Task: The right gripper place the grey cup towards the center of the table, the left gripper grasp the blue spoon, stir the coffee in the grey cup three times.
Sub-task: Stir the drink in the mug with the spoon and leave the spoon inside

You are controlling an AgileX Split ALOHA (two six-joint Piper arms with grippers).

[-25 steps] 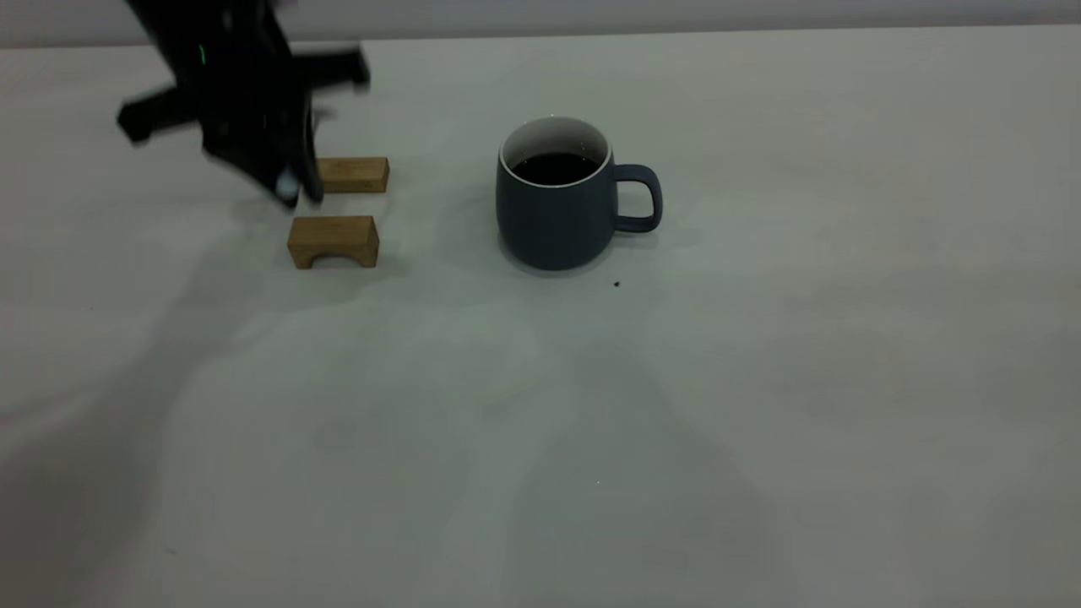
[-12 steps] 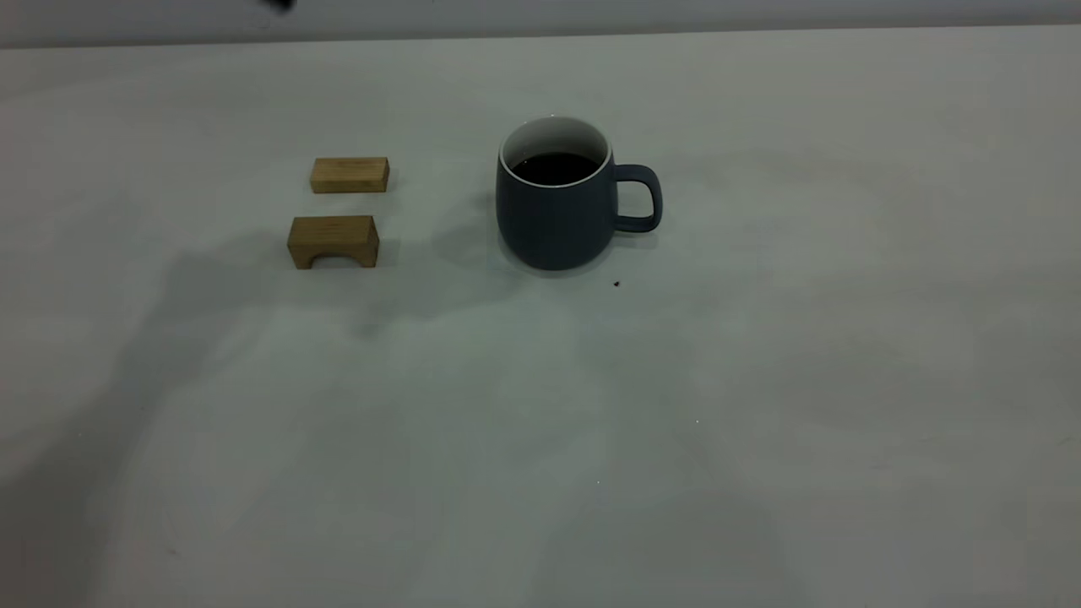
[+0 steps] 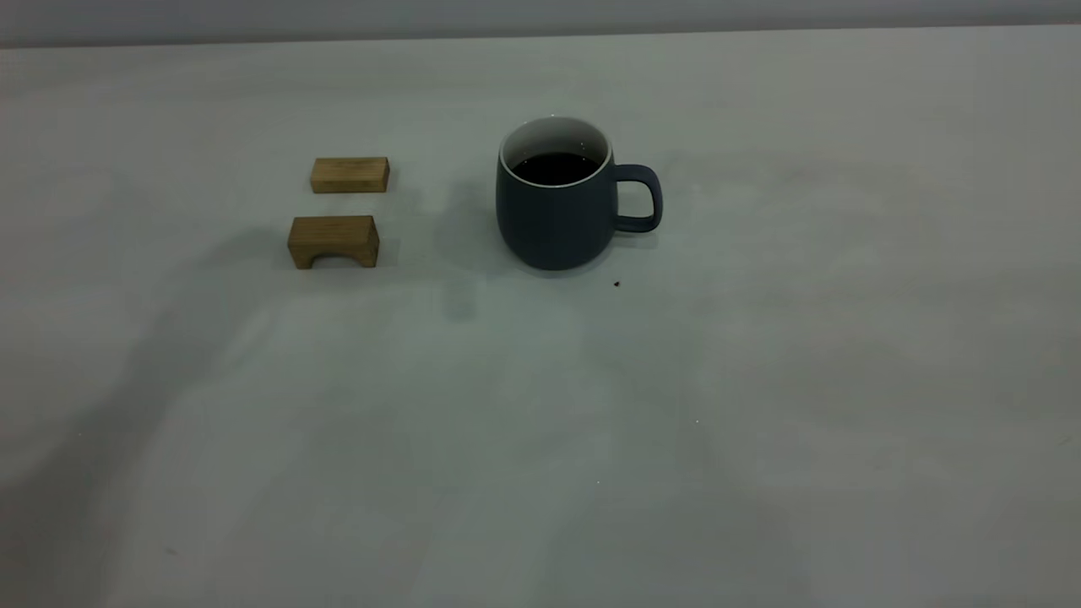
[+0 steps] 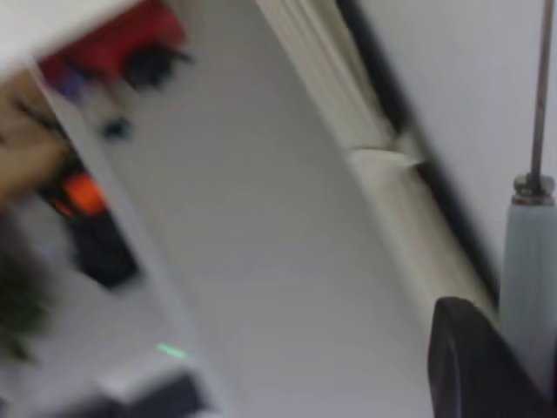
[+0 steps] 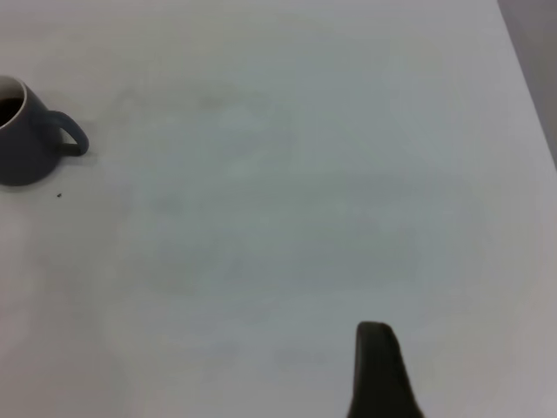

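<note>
Slate-grey rounded mug: sat upright mid-tabletop, loop handle to the view's right.
Coffee: dark, flat.
Pale-blue-handled spoon: held by left end effector, off the tabletop.
Right end effector: well apart from mug, grip unclear.
Wooden blocks: left of mug.

The exterior view looks down at the surface from its near edge, fairly close. The right wrist view looks from high and far off, sharing the grey cup. The left wrist view, blurred, seems aimed past the surface's edge.
</note>
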